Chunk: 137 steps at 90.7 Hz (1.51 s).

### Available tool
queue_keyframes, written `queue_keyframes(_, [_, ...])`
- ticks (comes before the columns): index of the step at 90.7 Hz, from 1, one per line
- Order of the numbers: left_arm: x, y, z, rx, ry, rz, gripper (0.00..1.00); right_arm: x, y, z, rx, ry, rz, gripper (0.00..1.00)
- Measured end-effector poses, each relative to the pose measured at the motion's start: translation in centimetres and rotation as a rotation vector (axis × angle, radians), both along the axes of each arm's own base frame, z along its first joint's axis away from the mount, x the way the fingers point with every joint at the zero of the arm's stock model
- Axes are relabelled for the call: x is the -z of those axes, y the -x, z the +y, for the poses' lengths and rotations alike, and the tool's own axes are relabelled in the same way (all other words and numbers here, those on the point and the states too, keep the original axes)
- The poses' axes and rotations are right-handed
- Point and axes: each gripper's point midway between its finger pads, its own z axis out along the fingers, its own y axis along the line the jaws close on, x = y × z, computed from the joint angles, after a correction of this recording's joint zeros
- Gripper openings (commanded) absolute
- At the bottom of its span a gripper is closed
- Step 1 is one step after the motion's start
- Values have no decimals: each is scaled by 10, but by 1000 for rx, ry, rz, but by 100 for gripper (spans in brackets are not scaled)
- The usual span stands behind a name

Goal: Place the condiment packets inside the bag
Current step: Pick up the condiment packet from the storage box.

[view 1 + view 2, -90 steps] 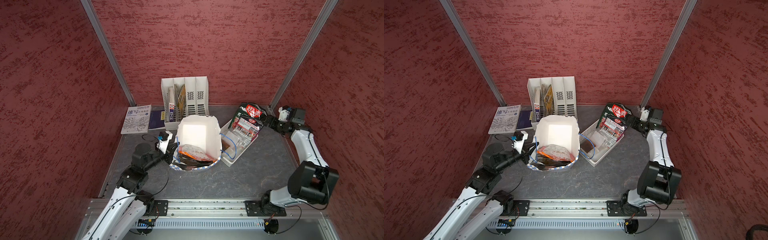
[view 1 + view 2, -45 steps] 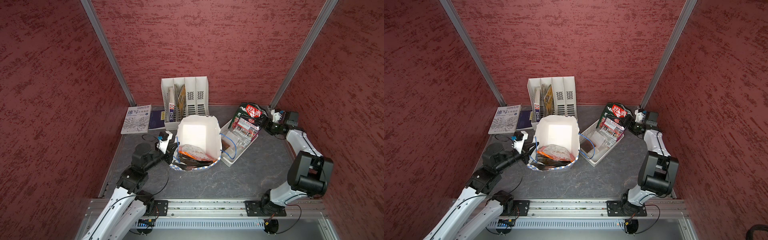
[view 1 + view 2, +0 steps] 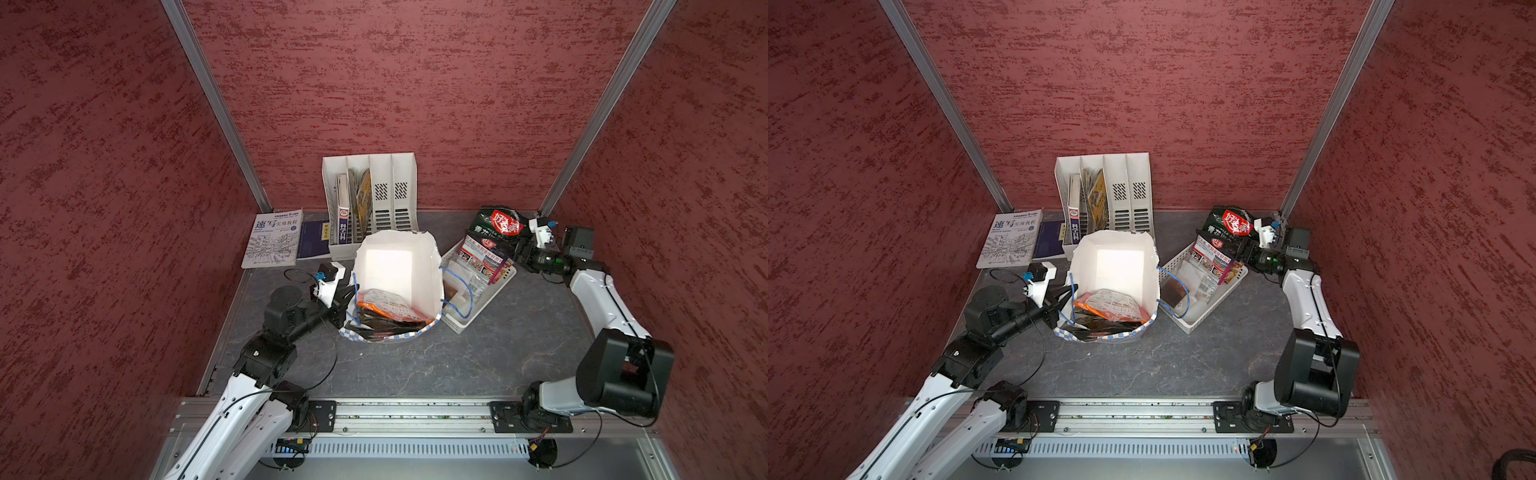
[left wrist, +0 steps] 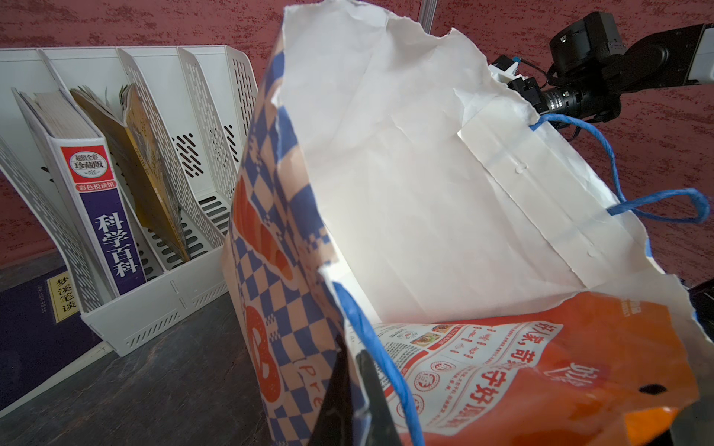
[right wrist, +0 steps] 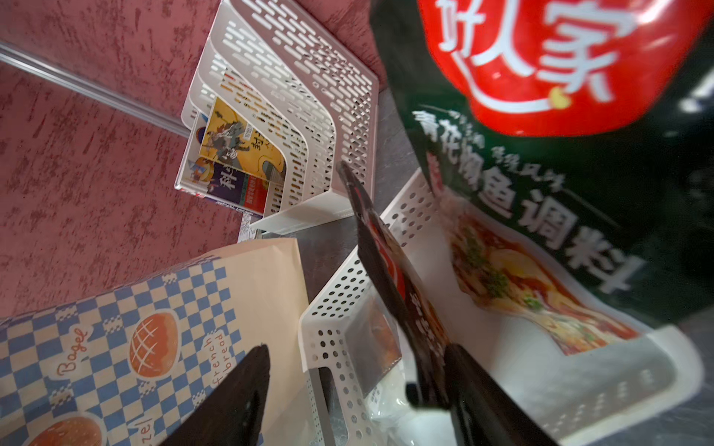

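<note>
Bag (image 3: 399,266) stands open mid-tabletop (image 3: 415,365) with an orange packet (image 3: 386,305) inside. Just right of it, the basket (image 3: 459,328) props the other condiment packets (image 3: 500,224) upright, easy to pinch. The left tool (image 3: 344,300) is clamped on the bag's left rim, probably keeping the mouth open. The right tool (image 3: 514,250) gapes around a red-black packet (image 3: 484,257), one finger touching, no pinch yet.

Wide bag (image 3: 390,257) mouth beside the left gripper (image 3: 348,297); leaning packets (image 3: 484,259) and basket (image 3: 461,324) wall crowd the right gripper (image 3: 509,251).
</note>
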Motion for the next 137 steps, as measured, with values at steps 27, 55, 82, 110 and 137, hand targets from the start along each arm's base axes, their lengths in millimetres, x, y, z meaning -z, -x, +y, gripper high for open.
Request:
queue_keyframes(27, [0, 0, 0, 0, 0, 0, 0, 36, 13, 50, -124, 56, 5, 54])
queue_keyframes(55, [0, 0, 0, 0, 0, 0, 0, 48, 14, 56, -126, 231, -90, 0])
queue_keyframes(82, [0, 0, 0, 0, 0, 0, 0, 5, 56, 93, -281, 281, -295, 0])
queue_keyframes(110, [0, 0, 0, 1, 0, 0, 0, -39, 91, 84, -207, 375, -365, 0])
queue_keyframes(137, [0, 0, 0, 1, 0, -1, 0, -169, 126, 61, -91, 558, -742, 0])
